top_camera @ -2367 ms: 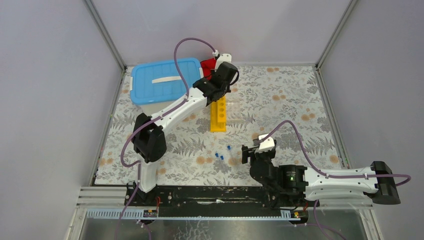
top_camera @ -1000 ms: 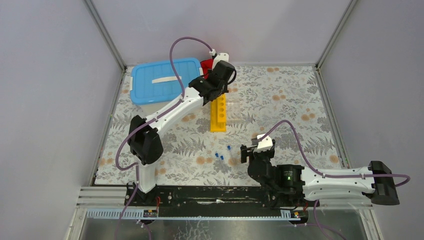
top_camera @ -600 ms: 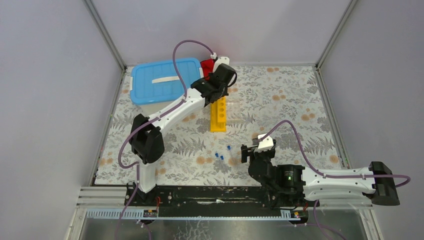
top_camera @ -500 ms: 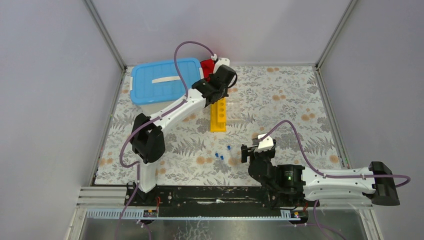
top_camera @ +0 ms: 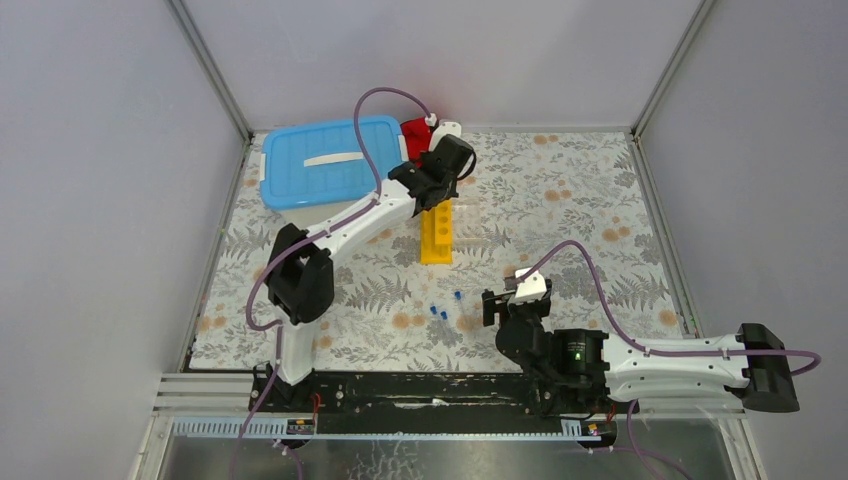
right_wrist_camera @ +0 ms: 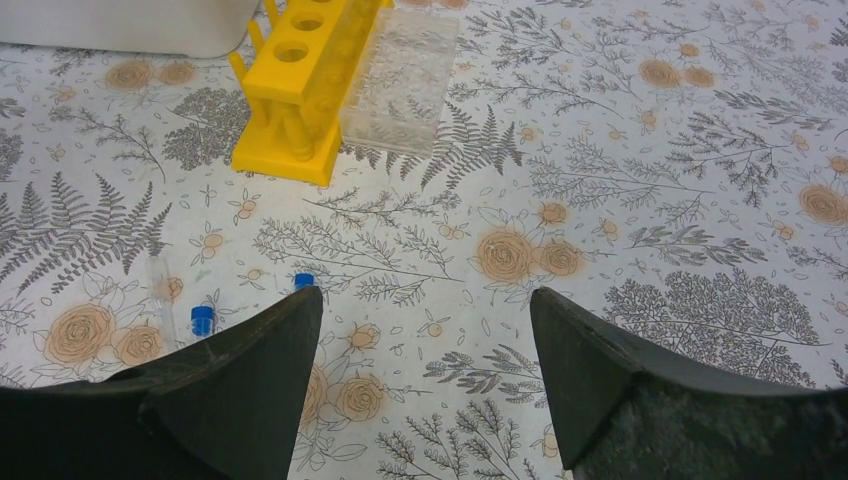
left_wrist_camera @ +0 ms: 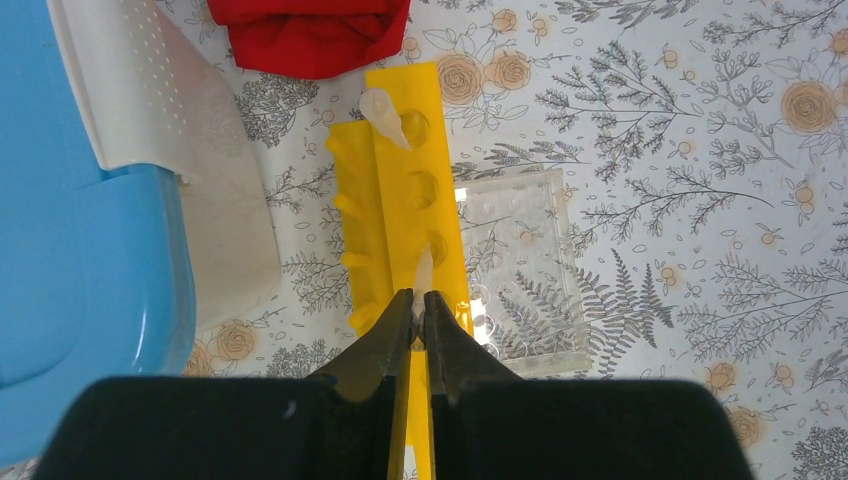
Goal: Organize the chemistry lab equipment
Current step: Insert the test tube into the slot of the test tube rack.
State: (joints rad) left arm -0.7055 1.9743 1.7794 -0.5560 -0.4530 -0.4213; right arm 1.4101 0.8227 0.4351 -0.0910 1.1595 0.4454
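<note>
Left wrist view, starting at the tubes: one pale tube (left_wrist_camera: pixel 385 113) already seated in the far hole of the long yellow rack (left_wrist_camera: pixel 395 215). A second tube (left_wrist_camera: pixel 422 272) pinched between the closed left jaws, poised tip-first over a nearer hole, not yet dropped in. Other holes along the rack visibly vacant.

Just beside the rack on its right, touching or nearly so, the clear tube holder (left_wrist_camera: pixel 525 270), lying flat, no tubes visible in it. On the rack's other side, the white tub (left_wrist_camera: pixel 230 230), blue lid (left_wrist_camera: pixel 80 200) on. Beyond the rack's far end, a red cloth (left_wrist_camera: pixel 310 30).

Right wrist view: loose blue-capped tubes (right_wrist_camera: pixel 203 320) scattered on the flowered surface (right_wrist_camera: pixel 650 200), close to the right jaws, spread wide with nothing between them.

No black ring stand to be made out in any view.

Judged early to middle: racking begun, one in, one on the way, at least two strays left to gather. Final places for holder and tub impossible to tell.
</note>
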